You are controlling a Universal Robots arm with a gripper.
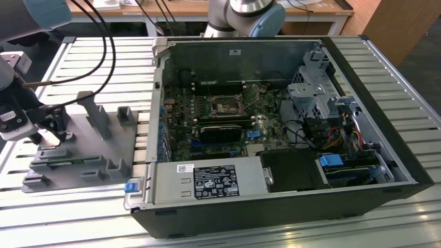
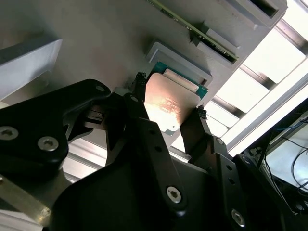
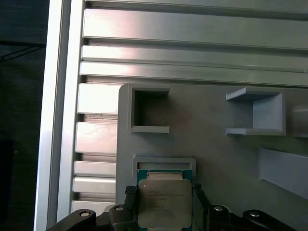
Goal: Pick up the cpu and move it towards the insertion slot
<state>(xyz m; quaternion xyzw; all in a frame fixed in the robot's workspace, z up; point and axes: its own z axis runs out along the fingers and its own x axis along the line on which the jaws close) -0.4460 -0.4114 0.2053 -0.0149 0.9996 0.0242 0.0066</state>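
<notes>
Clamping the cpu point(image 2: 168, 108) by opposite edges, end effector point(image 2: 169, 96) pointed down over the grey fixture plate point(image 3: 216, 159)

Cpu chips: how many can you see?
1. The cpu is held in the gripper, over the grey tray. Others may be hidden.

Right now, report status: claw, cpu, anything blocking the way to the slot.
Claw shut on the cpu, over the grey fixture. Insertion slot apart, inside the computer case. Side wall stands between.
</notes>
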